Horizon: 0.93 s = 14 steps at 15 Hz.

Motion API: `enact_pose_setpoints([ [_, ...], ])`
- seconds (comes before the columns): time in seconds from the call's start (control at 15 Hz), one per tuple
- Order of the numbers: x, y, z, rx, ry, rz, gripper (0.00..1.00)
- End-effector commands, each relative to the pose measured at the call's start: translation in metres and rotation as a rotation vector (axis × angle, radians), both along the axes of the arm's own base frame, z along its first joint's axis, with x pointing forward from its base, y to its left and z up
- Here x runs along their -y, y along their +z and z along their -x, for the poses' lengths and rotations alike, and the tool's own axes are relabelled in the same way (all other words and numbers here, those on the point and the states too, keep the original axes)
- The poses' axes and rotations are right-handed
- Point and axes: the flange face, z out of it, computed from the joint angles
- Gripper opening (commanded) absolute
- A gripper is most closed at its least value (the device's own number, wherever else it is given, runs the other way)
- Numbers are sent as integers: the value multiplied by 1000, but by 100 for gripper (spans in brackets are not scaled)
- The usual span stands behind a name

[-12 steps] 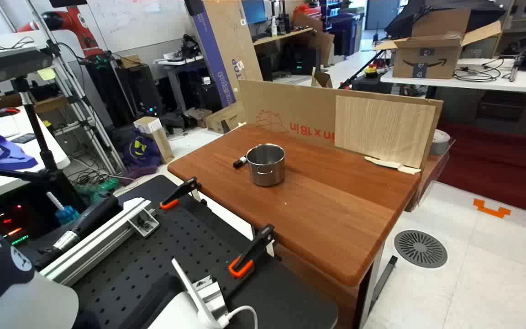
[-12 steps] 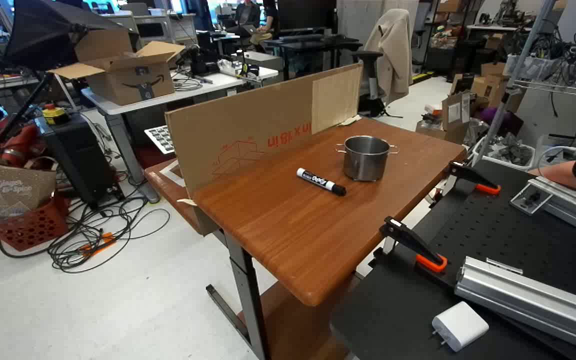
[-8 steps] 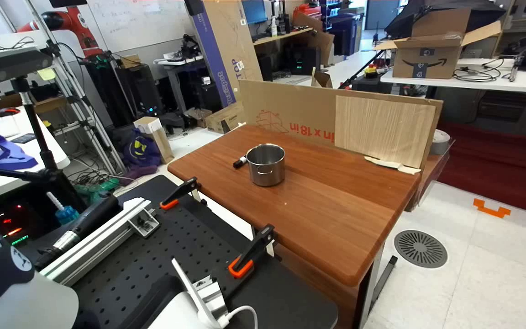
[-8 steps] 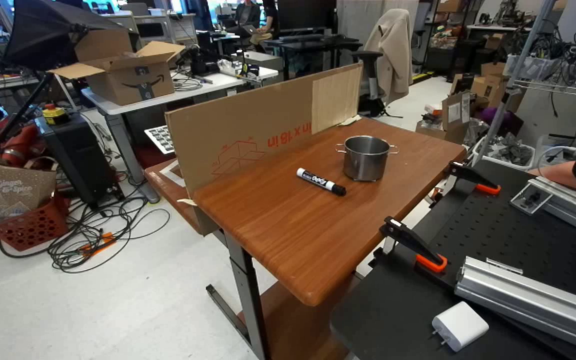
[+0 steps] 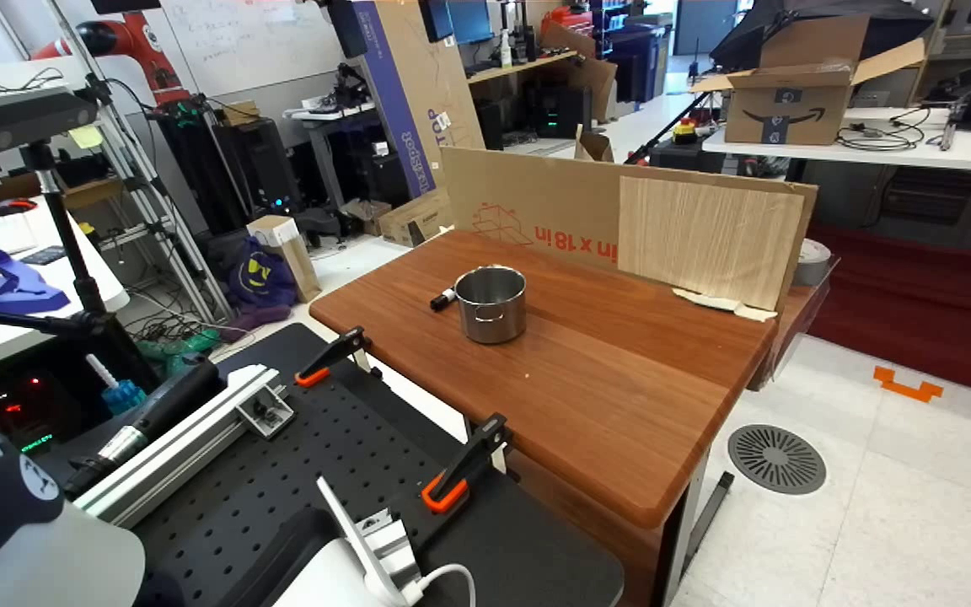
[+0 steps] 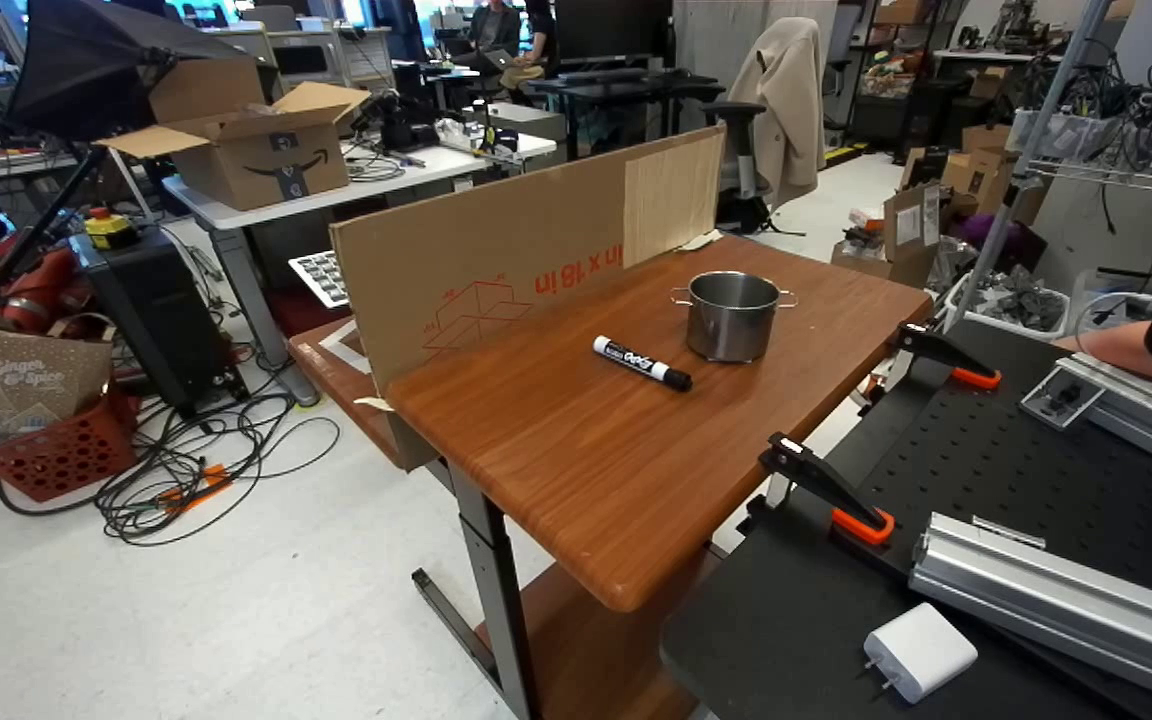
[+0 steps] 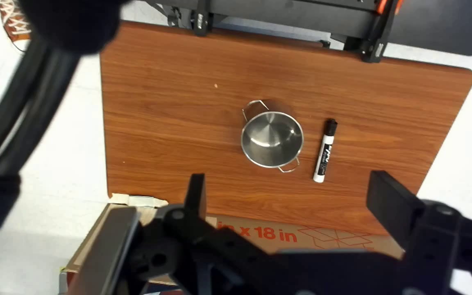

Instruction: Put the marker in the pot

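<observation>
A claw [image 7: 288, 188] with its jaws spread wide and gripping nothing hangs over a wooden tabletop [image 6: 556, 450], where a marker [image 6: 642, 364] awaits its transfer to a metal pot [image 6: 733, 325]. The marker lies on its side just beside the pot, not touching it, its black cap pointing toward a black bench [image 6: 966, 450]; in an exterior view the pot [image 5: 492, 310] hides one end of it. The pot stands upright, its floor in sight in the wrist view, set, it would seem, to receive a marker let go from above. The jaws stand to either side of the marker's long axis, which should let them close across its slim barrel. The job appears to be in its opening stage, with approach and grasp yet to come; with the pot so close, a jaw lowered at this spread could knock the rim. Two clamps [image 6: 829, 483] reach from the bench to the tabletop's edge, presumably so that neither shifts as the claw works. A cardboard panel [image 6: 516, 235] stands on edge along the opposite side, perhaps as a screen; lying as it does, the marker, if nudged, would likely roll toward the pot or away from it rather than at the panel.
</observation>
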Motion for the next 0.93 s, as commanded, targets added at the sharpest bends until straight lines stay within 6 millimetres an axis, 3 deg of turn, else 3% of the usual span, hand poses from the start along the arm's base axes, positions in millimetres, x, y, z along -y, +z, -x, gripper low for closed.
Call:
enact_pose_setpoints([
  [0.0,-29,-11,-33,10,-42,-61,100],
  [0.4,-68,-47,-89,37,-114,-159,100],
  [0.87,-96,-111,-146,-14,-190,-161,100],
])
